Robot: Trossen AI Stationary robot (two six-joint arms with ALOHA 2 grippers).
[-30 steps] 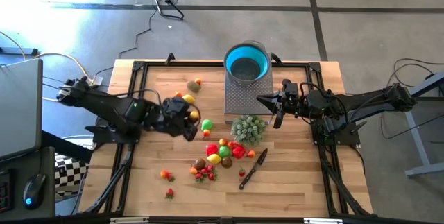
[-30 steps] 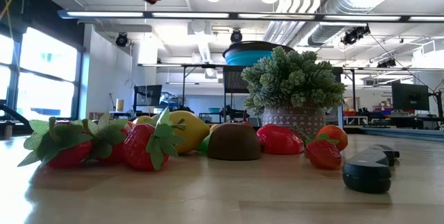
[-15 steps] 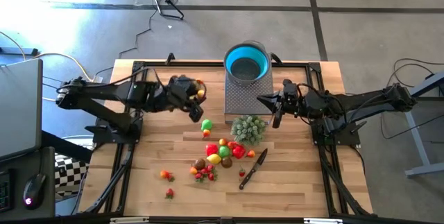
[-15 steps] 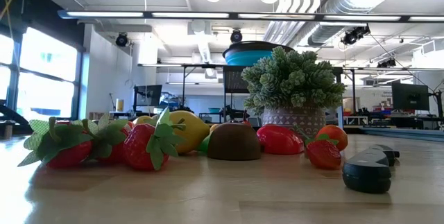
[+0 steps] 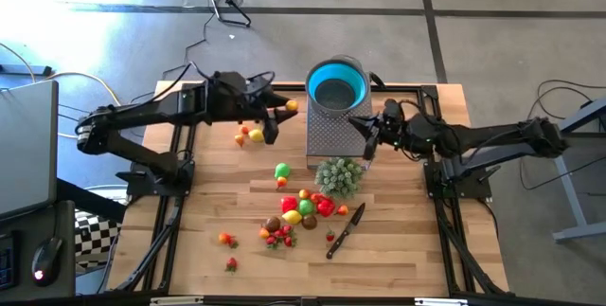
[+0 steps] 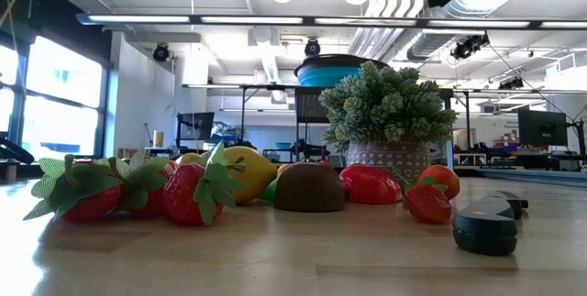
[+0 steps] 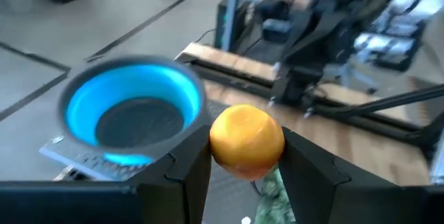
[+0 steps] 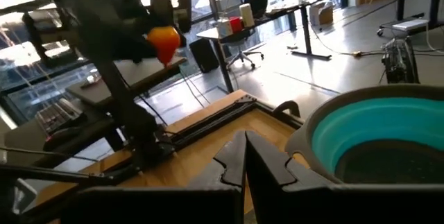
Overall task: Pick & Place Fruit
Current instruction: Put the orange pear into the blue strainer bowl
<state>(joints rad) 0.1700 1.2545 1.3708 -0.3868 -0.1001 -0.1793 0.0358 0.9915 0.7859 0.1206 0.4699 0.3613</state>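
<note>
An orange toy fruit hangs high above the table, with my left gripper shut on it, just left of the blue bowl. The bowl stands on a perforated metal stand at the table's far edge. My right gripper hovers shut with nothing in it, right of the stand; its fingers meet before the bowl. The other fruit lie on the wood: a pile, a green one, a few under my left arm. My left gripper pinches the orange fruit by its two opposite sides between its two fingers. The fingers come nearly level from the table's left, pointing toward the bowl. The fruit is lifted clear, high above the table.
A pale green bushy plant stands just near of the stand. A black-handled knife lies right of the fruit pile. Strawberries lie toward the near left. Bare wood spreads along the near edge.
My left gripper has risen and swung from the table's middle left toward the far edge and the bowl, rolling as it went, with the orange fruit still held. My right gripper has drifted slightly toward the far edge.
</note>
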